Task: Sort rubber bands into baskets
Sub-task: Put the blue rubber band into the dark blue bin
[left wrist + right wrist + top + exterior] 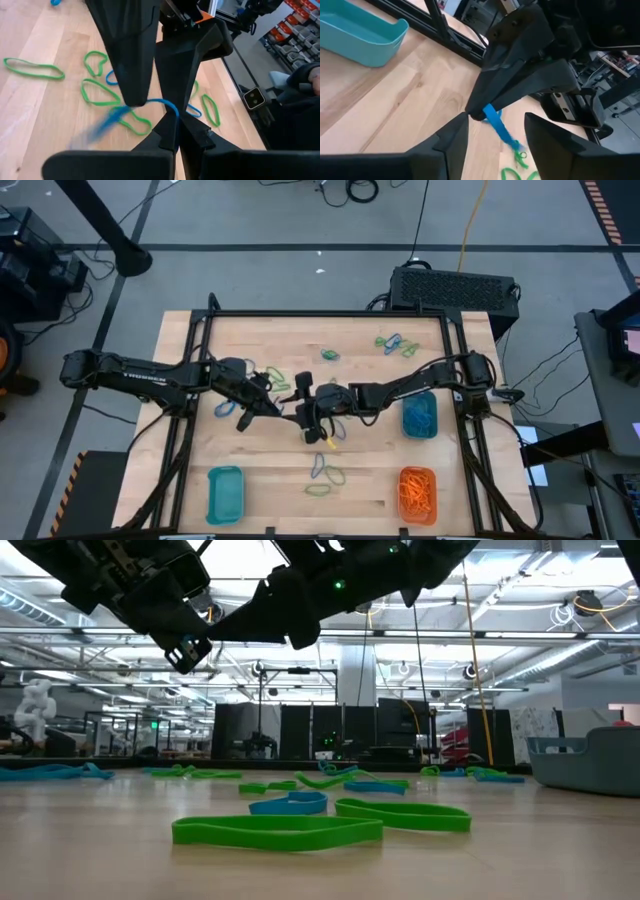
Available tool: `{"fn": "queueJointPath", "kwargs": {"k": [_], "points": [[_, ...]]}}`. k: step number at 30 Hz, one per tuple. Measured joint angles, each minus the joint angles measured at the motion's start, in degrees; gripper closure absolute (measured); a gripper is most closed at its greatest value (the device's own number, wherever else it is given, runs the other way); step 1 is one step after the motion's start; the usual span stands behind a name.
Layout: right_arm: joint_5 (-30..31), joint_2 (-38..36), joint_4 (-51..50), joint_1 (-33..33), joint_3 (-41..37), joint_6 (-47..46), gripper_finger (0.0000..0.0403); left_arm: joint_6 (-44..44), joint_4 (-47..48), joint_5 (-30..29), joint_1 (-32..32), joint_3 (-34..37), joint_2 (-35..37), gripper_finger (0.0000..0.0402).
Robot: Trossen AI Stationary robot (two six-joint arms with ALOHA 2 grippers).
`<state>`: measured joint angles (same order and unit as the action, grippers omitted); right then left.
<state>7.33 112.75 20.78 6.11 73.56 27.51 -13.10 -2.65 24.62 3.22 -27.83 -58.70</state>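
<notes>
Only readable text is white lettering along the left arm (140, 376) in the high view, looks like "TROSSEN" but too small to be certain; nothing else legible on the bench, baskets, or gear in the room behind.

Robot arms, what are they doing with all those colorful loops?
They are sorting rubber bands into baskets. The left pincer is shut on a blue rubber band above the middle of the table, and the right pincer hangs open right in front of it. More green and blue bands lie loose on the wood. The orange basket holds orange bands, one teal basket holds some bands too, and the other teal basket looks empty.
</notes>
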Motion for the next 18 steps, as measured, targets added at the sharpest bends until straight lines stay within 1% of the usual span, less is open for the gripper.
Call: {"fn": "queueJointPath", "kwargs": {"k": [8, 12, 16, 18], "points": [[-0.31, 0.0, -0.27, 0.02, -0.02, 0.26, 0.0283, 0.13, -0.05, 0.0, 0.0, 0.02, 0.0, 0.0389], [-0.44, 0.0, -0.58, 0.04, -0.11, 1.12, 0.0329, 0.42, -0.05, 0.02, 0.02, 0.01, 0.0, 0.0389], [-0.47, 0.0, -0.86, 0.07, -0.13, 2.16, 0.0384, 1.53, 0.08, 0.09, 0.02, 0.0, 0.0, 0.0389], [-0.46, 0.0, -0.94, 0.07, -0.13, 2.32, 0.0396, 3.04, 0.17, 0.2, -0.09, 0.0, 0.0, 0.0385]]}}
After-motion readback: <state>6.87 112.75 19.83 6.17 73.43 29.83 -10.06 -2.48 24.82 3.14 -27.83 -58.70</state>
